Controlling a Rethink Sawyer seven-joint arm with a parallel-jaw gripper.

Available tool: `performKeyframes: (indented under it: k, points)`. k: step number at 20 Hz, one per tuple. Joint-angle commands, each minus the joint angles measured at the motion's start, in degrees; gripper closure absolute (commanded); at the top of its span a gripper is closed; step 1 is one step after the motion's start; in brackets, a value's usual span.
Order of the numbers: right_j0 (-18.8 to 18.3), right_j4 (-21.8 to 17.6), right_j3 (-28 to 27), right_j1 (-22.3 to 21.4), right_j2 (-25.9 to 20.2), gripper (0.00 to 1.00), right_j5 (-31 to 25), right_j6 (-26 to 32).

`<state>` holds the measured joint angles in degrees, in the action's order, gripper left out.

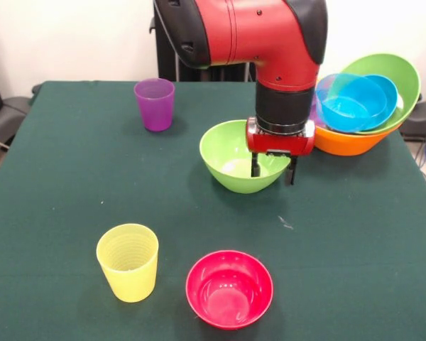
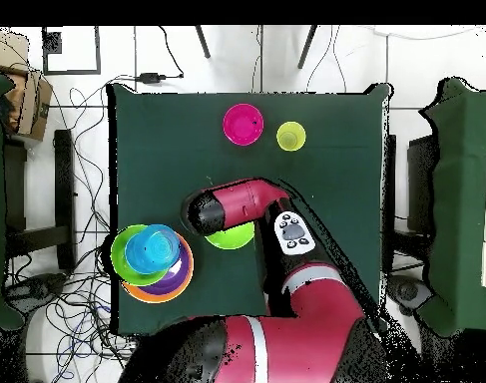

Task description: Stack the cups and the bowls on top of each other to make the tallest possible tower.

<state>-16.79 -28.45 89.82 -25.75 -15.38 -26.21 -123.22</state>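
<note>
A dark green cloth-covered table (image 1: 71, 163) carries a translucent purple plastic tumbler (image 1: 155, 104) near its far edge, a lime green glossy bowl (image 1: 236, 160) mid-table, a ribbed pale yellow tumbler (image 1: 128, 261) and a pink-red bowl (image 1: 229, 288) near the front edge, and an orange-based pile of nested bowls (image 1: 366, 106) at the far right corner.

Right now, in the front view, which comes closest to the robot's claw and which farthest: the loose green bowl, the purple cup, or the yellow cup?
From the gripper:
1. The lime green bowl, right at it; one finger reaches inside, the other hangs outside its rim.
2. The purple cup, upright, off to the picture's left and farther back.
3. The yellow cup, upright, down toward the picture's bottom left.
</note>
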Motion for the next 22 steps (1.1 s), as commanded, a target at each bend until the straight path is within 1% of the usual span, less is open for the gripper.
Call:
performKeyframes:
  k: [1,5,6,7,10,11,14,18,22]
  points:
    - [-0.29,-5.37,-3.25,1.57,-5.31,0.00,3.13,8.33]
    - [0.11,-6.14,-3.14,1.45,-5.02,0.00,3.41,7.49]
    - [0.10,-6.17,-2.85,1.38,-4.90,0.00,4.19,6.72]
    - [0.32,-6.40,-2.42,1.22,-4.46,1.00,5.94,4.91]
    - [1.80,-6.27,-2.55,0.64,-2.68,1.00,5.44,2.91]
    - [2.37,-6.11,-2.31,0.10,-2.35,1.00,4.22,2.80]
    - [2.48,-5.54,-1.02,-0.53,-2.55,1.00,4.38,2.38]
    - [3.07,-5.13,-1.09,-0.57,-2.50,1.00,3.72,2.10]
    - [3.26,-4.02,-0.62,-2.46,-2.76,1.00,1.23,2.56]
